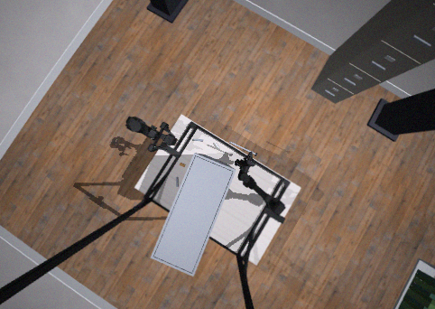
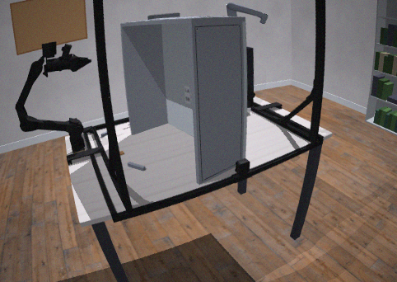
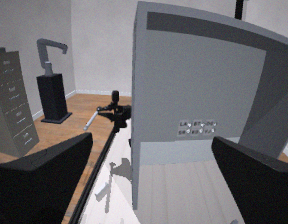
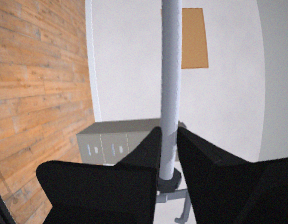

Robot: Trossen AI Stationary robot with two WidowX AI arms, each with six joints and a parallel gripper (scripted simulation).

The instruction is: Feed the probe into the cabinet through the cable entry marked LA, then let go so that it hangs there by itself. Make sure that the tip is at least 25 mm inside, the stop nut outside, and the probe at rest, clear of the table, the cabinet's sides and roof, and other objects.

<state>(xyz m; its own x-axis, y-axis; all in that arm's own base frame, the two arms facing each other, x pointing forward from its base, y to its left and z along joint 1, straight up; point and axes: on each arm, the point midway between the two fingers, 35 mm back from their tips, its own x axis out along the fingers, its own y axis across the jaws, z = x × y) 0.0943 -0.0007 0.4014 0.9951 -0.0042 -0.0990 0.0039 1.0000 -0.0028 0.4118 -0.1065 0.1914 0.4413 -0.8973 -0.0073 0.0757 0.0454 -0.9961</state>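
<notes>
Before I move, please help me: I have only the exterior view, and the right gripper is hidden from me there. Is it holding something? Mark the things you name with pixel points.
Observer: Yes. The right gripper [image 1: 250, 155] [image 3: 96, 112] [image 4: 168, 132] is shut on the probe [image 1: 243, 148] [image 3: 90, 121] [image 4: 170, 65], a long pale rod.
Operator: Thank you. I see some small entries, but I cannot read their marks. Which one is LA, please?
Observer: In the left wrist view, six marks stand in two rows of three. The LA mark [image 3: 183, 123] is at the left end of the upper row.
</notes>
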